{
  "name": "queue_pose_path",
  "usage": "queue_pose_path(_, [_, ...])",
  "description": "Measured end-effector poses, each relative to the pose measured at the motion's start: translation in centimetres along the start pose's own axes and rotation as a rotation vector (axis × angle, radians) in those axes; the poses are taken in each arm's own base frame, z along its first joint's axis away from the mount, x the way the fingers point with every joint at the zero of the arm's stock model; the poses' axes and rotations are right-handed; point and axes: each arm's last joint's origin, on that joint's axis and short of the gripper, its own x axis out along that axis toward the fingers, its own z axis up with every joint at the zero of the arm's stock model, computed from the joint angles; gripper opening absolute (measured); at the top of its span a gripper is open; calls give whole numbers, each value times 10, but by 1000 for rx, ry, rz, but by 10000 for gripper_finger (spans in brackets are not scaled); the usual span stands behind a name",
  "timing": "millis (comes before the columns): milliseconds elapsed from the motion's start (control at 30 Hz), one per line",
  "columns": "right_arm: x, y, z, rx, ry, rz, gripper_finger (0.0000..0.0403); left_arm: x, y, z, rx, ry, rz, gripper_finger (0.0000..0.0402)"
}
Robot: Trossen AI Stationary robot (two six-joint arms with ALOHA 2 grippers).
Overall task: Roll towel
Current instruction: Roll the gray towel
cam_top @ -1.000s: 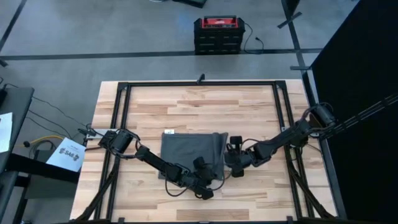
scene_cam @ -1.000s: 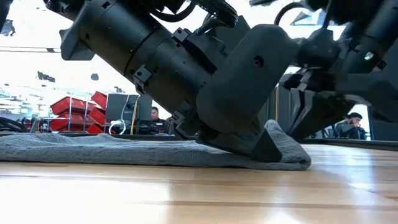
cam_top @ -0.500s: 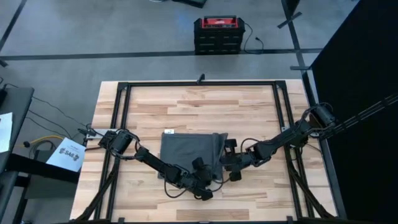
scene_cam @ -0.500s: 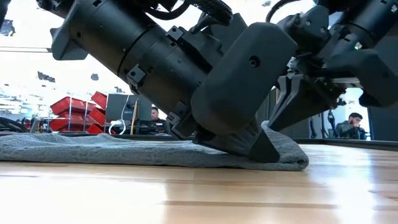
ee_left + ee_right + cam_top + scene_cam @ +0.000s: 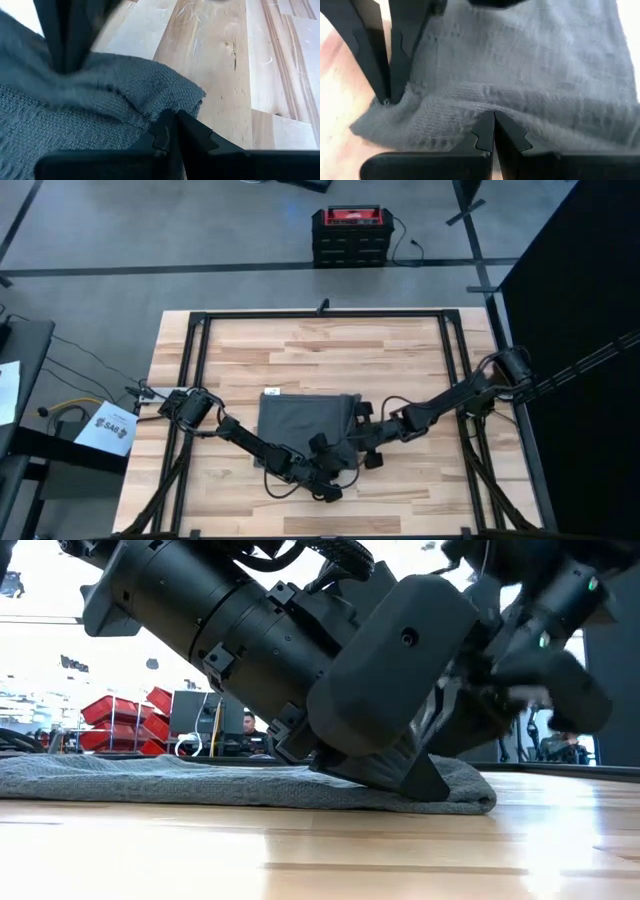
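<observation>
The dark grey towel [image 5: 300, 420] lies flat on the wooden table a little left of centre, its white tag [image 5: 271, 393] at the far left corner. My left gripper [image 5: 333, 463] is shut at the towel's near right corner; in the low view it is the large dark body with its fingertips [image 5: 415, 780] down on the cloth. My right gripper [image 5: 355, 430] is shut at the towel's right edge, just beyond the left one, and shows behind it in the low view [image 5: 455, 735]. My left gripper pinches the towel's near right corner [image 5: 165, 107] between its two shut fingers. It comes slanting down from the table's left side. The corner sits slightly bunched, and the cloth around it rests on the table [image 5: 470, 798]. My right gripper has its shut fingers on the towel's right edge [image 5: 490, 102], coming in low from the table's right. In the left wrist view the cloth rises a little toward its fingers [image 5: 62, 45]. One layer or several, I cannot tell.
Black frame rails [image 5: 200, 360] run along the table's left, right and far sides. Bare wood [image 5: 330, 350] lies beyond the towel. A red and black toolbox [image 5: 350, 225] stands on the floor past the far edge. People sit in the room behind [image 5: 250, 725].
My right gripper has gone toward the table's left, from beside the towel onto its right edge, close to my left gripper. The towel's right edge has moved a little toward the left and been pressed lower.
</observation>
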Motion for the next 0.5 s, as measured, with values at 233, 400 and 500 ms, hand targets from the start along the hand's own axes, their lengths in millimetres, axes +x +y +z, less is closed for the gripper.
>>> queue_pose_path(233, [11, -4, -5, 2, 18, -11, 0, 0, -1, 1, -7, 1, -4, 15])
queue_pose_path(400, [12, -7, -6, 7, 32, -17, 0, -5, -7, 11, 4, 1, -43, 15])
queue_pose_path(500, [12, -8, -7, 14, 39, -27, 0, -15, -10, 20, 14, -9, -68, 15])
